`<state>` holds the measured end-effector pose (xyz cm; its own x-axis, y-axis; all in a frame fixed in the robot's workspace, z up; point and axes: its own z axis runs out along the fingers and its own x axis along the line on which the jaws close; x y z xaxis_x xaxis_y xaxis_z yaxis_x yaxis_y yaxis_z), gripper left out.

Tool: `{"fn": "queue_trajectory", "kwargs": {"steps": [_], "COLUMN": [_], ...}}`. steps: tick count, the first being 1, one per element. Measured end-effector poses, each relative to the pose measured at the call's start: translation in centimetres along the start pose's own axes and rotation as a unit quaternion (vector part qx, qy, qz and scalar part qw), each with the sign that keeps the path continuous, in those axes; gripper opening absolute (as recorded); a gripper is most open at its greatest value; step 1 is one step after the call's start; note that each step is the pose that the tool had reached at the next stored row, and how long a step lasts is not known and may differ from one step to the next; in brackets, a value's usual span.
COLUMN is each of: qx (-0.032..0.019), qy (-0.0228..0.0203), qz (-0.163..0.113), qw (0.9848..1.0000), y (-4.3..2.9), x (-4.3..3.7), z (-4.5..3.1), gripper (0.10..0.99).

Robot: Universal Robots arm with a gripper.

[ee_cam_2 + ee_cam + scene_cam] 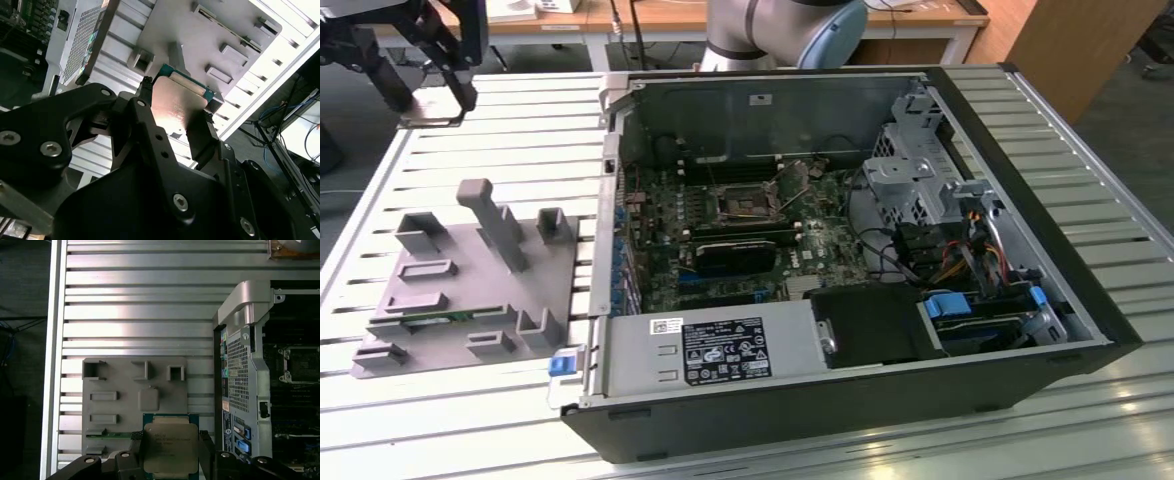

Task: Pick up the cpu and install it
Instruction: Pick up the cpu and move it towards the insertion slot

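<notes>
The small flat square cpu (pixel 170 447), silver-grey metal on top with a green edge, is pinched at two opposite sides between the fingers (pixel 205 450) of the black gripper (pixel 171 454). It is held in the air over the grey moulded fixture plate (pixel 135 390), to the exterior view's left of the open black computer case (pixel 1051 200).

The hold is by the edges alone, so a slip or tilt is judged possible. A chip carried askew could be seated crooked in the black square socket frame (pixel 749 205), damaging the contacts.

The chip's top face is given by the first wrist view, the pads' contact at its sides by the second wrist view, and the way across to the socket by the exterior view.
</notes>
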<state>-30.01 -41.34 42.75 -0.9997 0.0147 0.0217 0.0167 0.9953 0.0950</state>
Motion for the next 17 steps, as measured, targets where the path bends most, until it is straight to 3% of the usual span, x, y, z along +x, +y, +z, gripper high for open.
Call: {"fn": "queue_trajectory", "kwargs": {"steps": [17], "qx": [0.0000], "qy": [0.0014], "qz": [0.000], "qw": [1.0000], "y": [0.07], "x": [-4.01], "z": [-0.09], "gripper": [0.525]}}
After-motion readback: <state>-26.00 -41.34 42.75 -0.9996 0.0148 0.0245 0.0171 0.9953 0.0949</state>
